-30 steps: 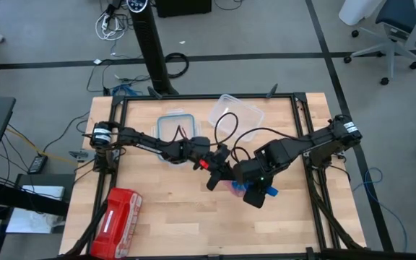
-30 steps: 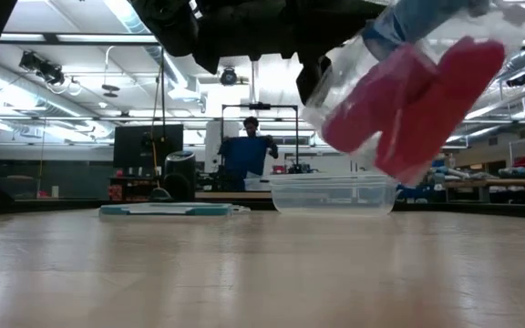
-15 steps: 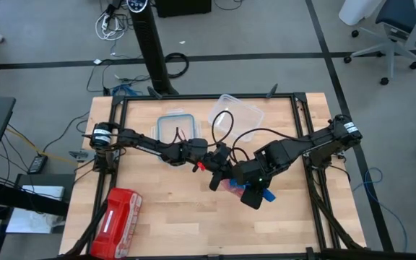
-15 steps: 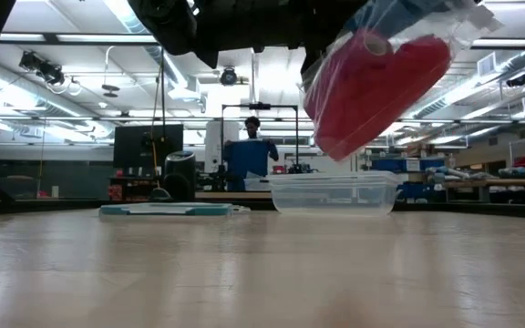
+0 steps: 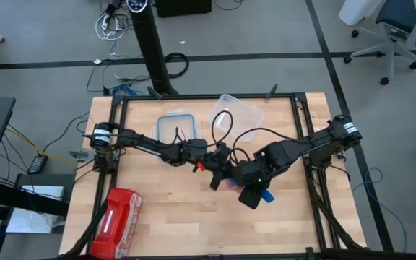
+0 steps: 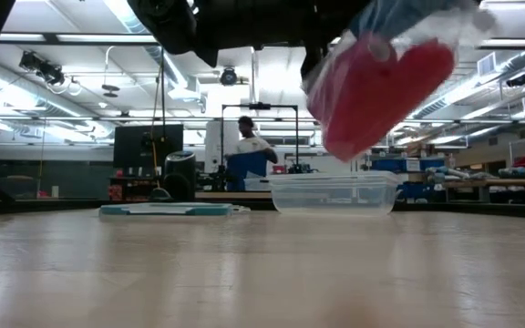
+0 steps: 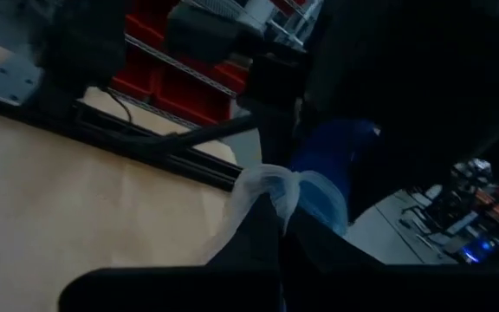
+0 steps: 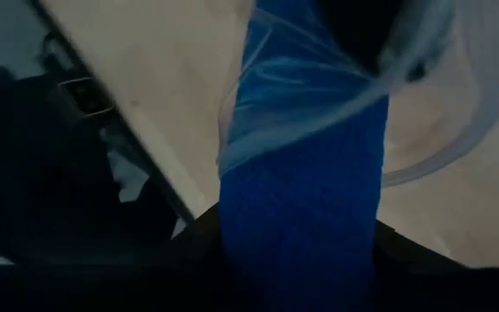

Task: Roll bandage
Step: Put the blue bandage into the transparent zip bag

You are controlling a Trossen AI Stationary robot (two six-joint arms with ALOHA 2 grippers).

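Note:
A clear plastic bag (image 6: 381, 77) hangs above the middle of the table and holds red fabric rolls (image 5: 230, 183). The blue bandage (image 8: 301, 199), a compact roll, sticks out of the bag's mouth; it also shows in the high view as bandage (image 5: 266, 195). My left gripper (image 5: 212, 166) reaches in level from the table's left and is shut on the bag. My right gripper (image 5: 255, 189) points steeply down from the right and is shut on the bandage. The bag's film (image 8: 293, 95) drapes over the roll's far end. My left gripper pinches a bunched fold of the bag's clear film (image 7: 271, 186) between its shut fingers, coming level from the table's left. The bag hangs clear of the table. My right gripper holds the bandage roll (image 8: 306, 234) between its two fingers (image 8: 193, 238), which point down along its sides. The roll is lifted clear, its far end inside the bag's film.
A clear tub (image 5: 235, 112) and a teal-rimmed lid (image 5: 173, 126) lie at the table's far side. A red zip pouch (image 5: 118, 213) lies at the near left. Bare wood shows below the bag (image 6: 262, 264). A person (image 6: 249, 150) stands in the room beyond.
The bag with the red rolls has turned beneath the grippers: in the low view its two red lobes, spread apart before, now show bunched into one mass. It stays lifted clear. My left gripper has turned a little.

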